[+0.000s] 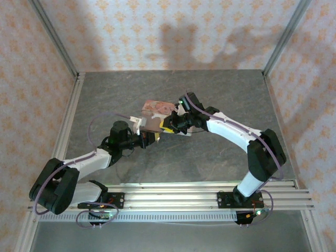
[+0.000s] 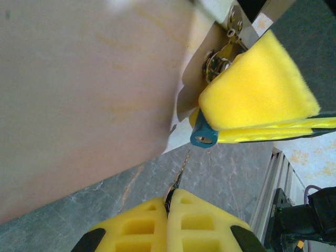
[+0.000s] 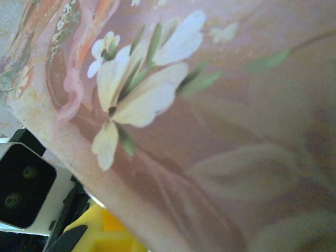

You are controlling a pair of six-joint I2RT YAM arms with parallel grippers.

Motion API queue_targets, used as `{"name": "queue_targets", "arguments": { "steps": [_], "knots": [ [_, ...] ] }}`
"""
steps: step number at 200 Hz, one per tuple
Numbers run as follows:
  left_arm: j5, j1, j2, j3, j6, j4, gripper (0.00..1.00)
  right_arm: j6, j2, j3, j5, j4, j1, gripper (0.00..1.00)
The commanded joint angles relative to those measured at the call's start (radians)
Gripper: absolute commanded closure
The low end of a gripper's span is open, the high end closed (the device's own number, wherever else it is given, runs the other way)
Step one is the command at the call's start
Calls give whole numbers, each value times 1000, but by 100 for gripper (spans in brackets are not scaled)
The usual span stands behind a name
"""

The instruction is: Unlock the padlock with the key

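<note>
The tiny blue-teal padlock (image 2: pixel 201 136) pokes out from between the yellow foam pads (image 2: pixel 252 89) of my right gripper (image 2: pixel 206 122), which is shut on it. Its brass keyhole end faces down toward the key. It hangs at the metal hasp (image 2: pixel 215 60) of the pink tin (image 2: pixel 79 94). My left gripper (image 2: pixel 172 195) is shut on the thin key (image 2: pixel 179 176), whose blade points up. The key's tip stops just short of the padlock, slightly to its left. From above, both grippers, left (image 1: pixel 154 137) and right (image 1: pixel 169 126), meet at the tin's near side.
The pink flowered tin (image 1: pixel 157 107) stands mid-table on the grey stone-pattern surface (image 1: pixel 220 94); its painted lid (image 3: pixel 184 105) is close to the right wrist camera. Aluminium rails (image 1: pixel 173 191) run along the near edge. Patterned walls enclose the table.
</note>
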Motion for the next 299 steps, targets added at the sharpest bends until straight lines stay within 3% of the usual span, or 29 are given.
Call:
{"name": "queue_targets", "arguments": {
  "steps": [1, 86, 299],
  "knots": [
    [24, -6, 5, 23, -14, 61, 100, -12, -5, 5, -7, 58, 7, 100],
    [8, -7, -72, 2, -16, 30, 100, -24, -6, -2, -2, 51, 7, 100],
    [-20, -1, -12, 12, -26, 38, 100, -13, -17, -6, -6, 61, 7, 100]
  ]
}}
